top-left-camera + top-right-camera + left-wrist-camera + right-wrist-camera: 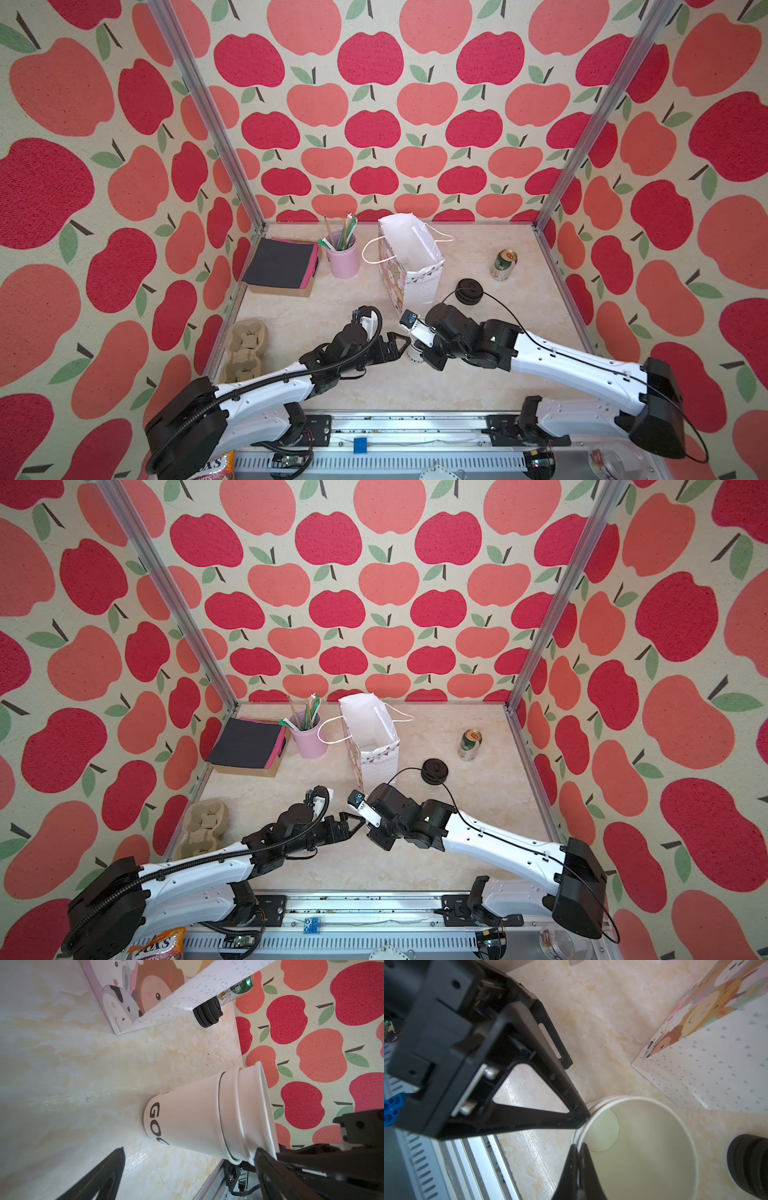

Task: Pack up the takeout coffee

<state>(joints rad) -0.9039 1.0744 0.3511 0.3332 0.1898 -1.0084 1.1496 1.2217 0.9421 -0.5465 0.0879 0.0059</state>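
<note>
**Rim Pinched on the Right, Spread Wide on the Left**

Far left of the left claw (402, 345), by the side wall: a pulp cup carrier (245, 351). Beyond that, toward the back wall: a box topped with dark napkins (282, 264), then a pink holder of straws (343, 255).

At the left claw itself: spread wide, gripping nothing, with one fingertip (577, 1119) against the rims of the nested cups (197, 1118). Between both claws: that stack, upright on the table (374, 386), dark lettering low on its side.

At the right claw (579, 1148): closed narrow, pinching the rim of the top cup (643, 1147), white and open-mouthed, seated in the stack.

Just beyond both claws: an upright gift bag (409, 266), mouth open, near the stack but apart from it. Beyond the right claw and a little to its right: a pile of black lids (469, 291), just beside the bag. Farther back again: a green can (504, 264), standing.

As for a lidded takeout coffee: cannot tell where from these views.
</note>
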